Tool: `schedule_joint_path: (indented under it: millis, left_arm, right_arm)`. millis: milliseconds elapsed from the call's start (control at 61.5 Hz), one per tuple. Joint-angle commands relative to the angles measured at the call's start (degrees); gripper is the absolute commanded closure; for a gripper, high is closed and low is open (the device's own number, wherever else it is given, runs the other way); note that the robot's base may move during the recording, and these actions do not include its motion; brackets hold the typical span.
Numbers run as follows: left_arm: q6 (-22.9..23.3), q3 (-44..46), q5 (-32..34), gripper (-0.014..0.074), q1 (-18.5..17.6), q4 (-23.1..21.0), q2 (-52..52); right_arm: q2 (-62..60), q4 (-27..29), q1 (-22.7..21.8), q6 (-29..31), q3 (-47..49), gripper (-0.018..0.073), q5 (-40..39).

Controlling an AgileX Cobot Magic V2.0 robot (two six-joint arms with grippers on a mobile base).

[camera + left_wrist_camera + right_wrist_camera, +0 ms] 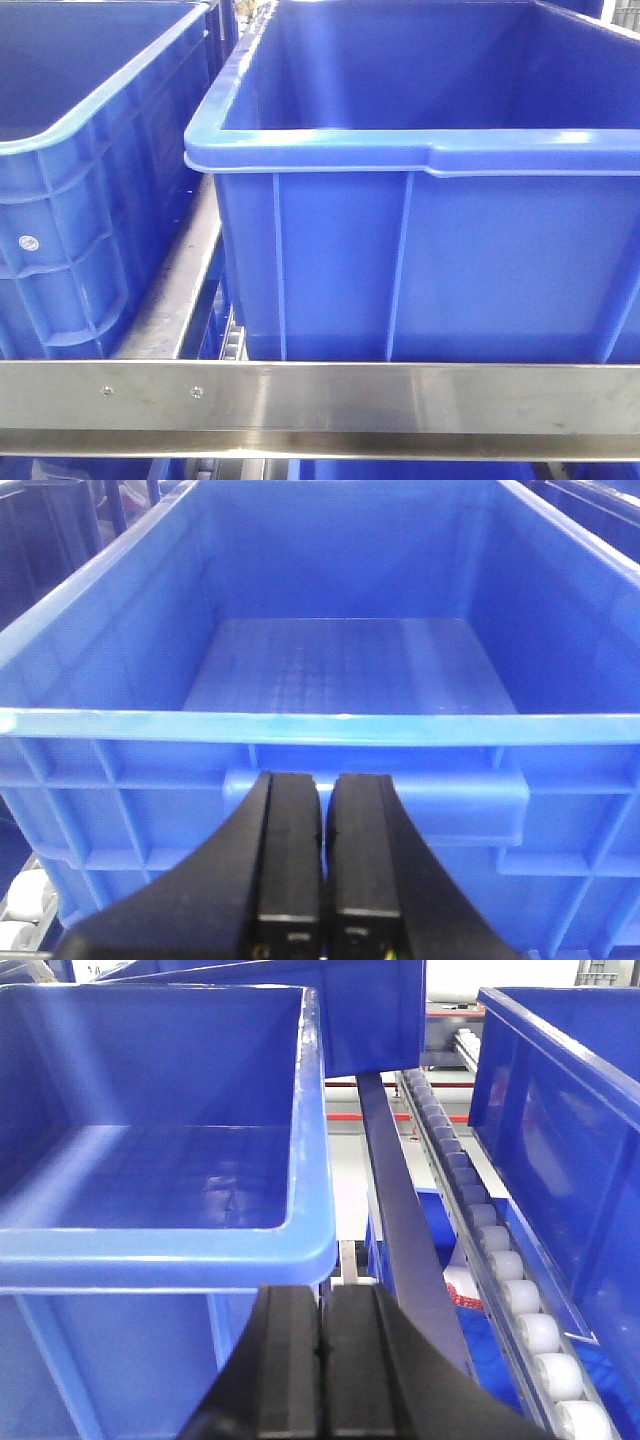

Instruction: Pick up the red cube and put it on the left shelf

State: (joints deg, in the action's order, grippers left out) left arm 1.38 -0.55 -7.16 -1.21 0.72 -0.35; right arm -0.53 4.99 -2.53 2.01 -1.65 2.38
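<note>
The red cube is out of view in every frame. The left shelf shows as a brushed-steel front rail (pixel 400 395) carrying large blue crates (pixel 430 150). In the left wrist view my left gripper (pixel 327 780) is shut with nothing between its black fingers, just in front of an empty blue crate's near rim (pixel 300 725). My right gripper (pixel 320 1295) is also shut and empty. It sits below the front corner of another empty blue crate (pixel 160 1250).
A second crate (pixel 80 150) stands to the left on the rack. Right of the right gripper run a steel rail (pixel 400 1220), a white roller track (pixel 505 1265) and another crate wall (pixel 560 1120). A white and red item (pixel 460 1288) lies on the level below.
</note>
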Motion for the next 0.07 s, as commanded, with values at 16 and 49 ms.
schedule_joint_path:
  millis: [16, 49]
  left_arm:
    - [0.05, -1.32, 4.94, 0.0495, -0.07, -0.36, -0.84]
    - [0.05, -1.32, 4.94, 0.0495, -0.07, -0.36, -0.84]
  right_arm:
    - [-1.3, 0.18, -0.4, 0.69, 0.89, 0.0511, -5.31]
    - [-1.3, 0.18, -0.4, 0.69, 0.89, 0.0511, -5.31]
